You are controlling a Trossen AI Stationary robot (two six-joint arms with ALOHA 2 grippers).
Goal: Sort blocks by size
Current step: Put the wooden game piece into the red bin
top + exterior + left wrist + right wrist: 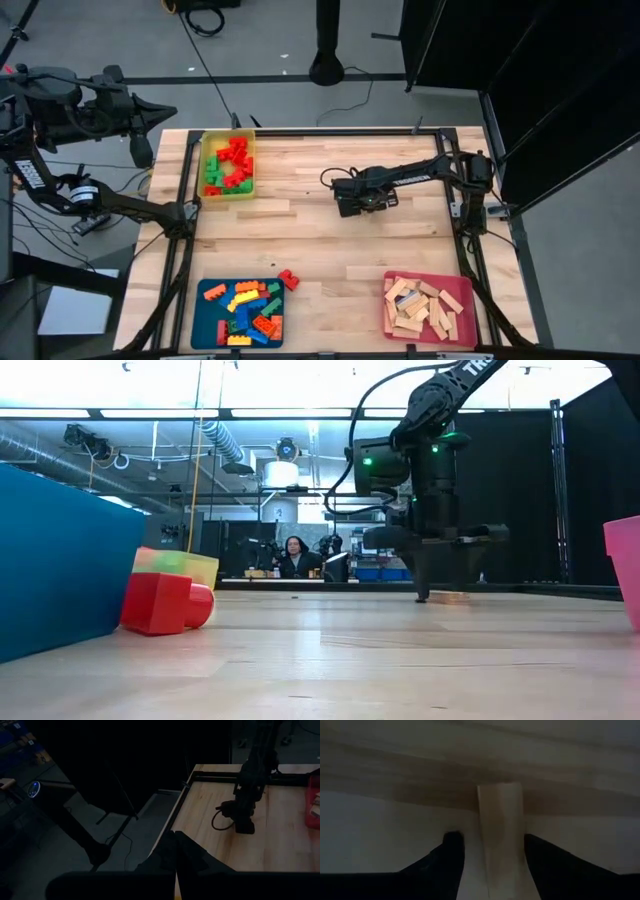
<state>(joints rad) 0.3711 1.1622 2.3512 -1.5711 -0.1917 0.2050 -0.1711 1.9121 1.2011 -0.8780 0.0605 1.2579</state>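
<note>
bar (501, 840): pale wood, between dark fingers (451, 855)
trays: yellow (228, 190), blue (208, 322), pink (462, 296)
table (320, 240): light, probably wood-grained

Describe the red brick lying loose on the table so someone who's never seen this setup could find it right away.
Start at the blue tray on the near left corner of the table. Just off its far right corner sits one red brick on bare wood. It is the only brick outside a tray.
</note>
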